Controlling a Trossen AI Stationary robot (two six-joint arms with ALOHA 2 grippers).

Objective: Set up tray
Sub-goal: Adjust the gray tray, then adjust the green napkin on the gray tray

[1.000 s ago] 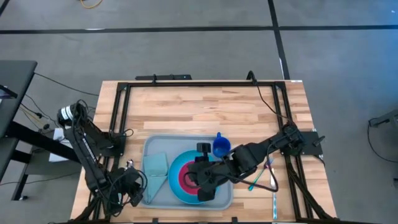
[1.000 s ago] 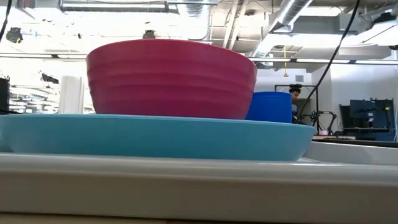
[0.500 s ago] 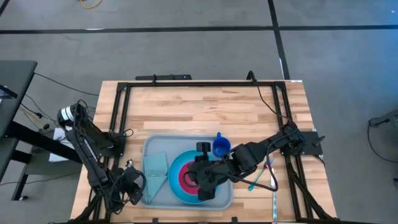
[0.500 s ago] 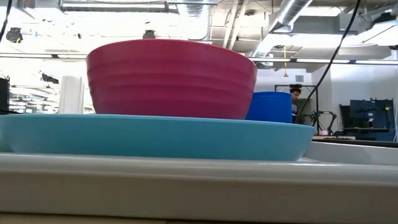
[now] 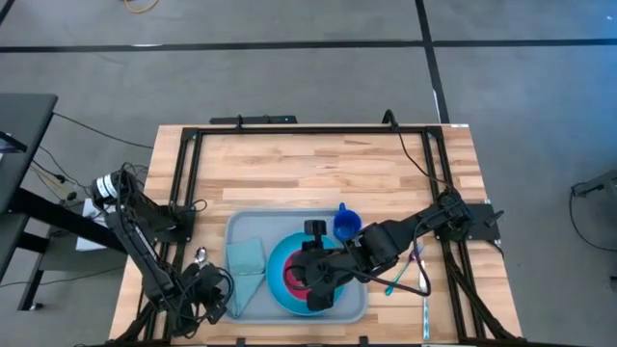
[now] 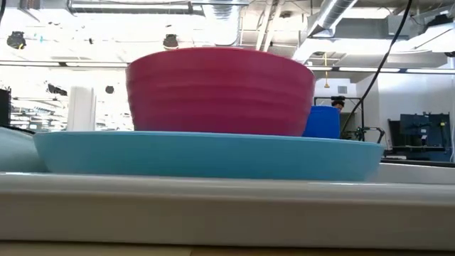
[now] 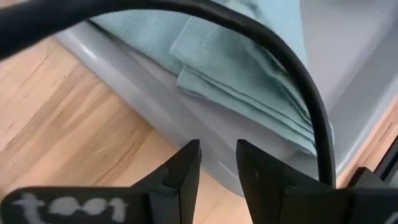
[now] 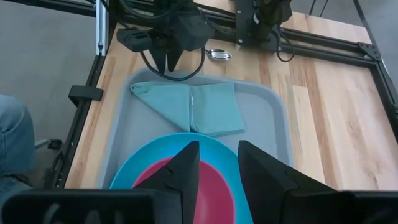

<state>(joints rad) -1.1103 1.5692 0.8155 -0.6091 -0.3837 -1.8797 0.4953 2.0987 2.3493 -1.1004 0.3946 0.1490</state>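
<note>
The grey-blue tray [image 5: 355, 310] lies on the near half of the wooden table. On it are a folded teal napkin [image 5: 246, 262], a bright blue plate [image 5: 280, 289] carrying a red bowl [image 5: 294, 275], and a blue cup [image 5: 347, 226]. My left gripper [image 5: 224, 297] is down at the tray's near-left corner, part open against the rim. My right gripper [image 5: 307, 280] hovers above the bowl and plate, fingers a little apart [image 8: 217, 155], with nothing between them. In the low view the bowl [image 6: 220, 92] stands on the plate [image 6: 206, 153], behind the tray's rim [image 6: 227, 206]. My left gripper [image 7: 217, 152] has both fingers against the outside of the tray's left rim [image 7: 216, 163], close to the near-left corner. Both fingers stand outside the wall, side by side along it. The fingers slant steeply down from above, and the tray lies flat on the table.
A metal spoon [image 5: 200, 255] lies on the wood left of the tray. Teal and pink cutlery [image 5: 400, 278] lies right of the tray, under my right arm. A black frame [image 5: 308, 128] borders the table, and its far half is bare wood [image 5: 318, 169]. A person [image 6: 338, 107] shows far behind.
My left gripper has sunk a little at the tray's near-left corner. The tray has slid a short way toward the table's right edge, staying flat, and the napkin, plate, bowl and cup went with it.
</note>
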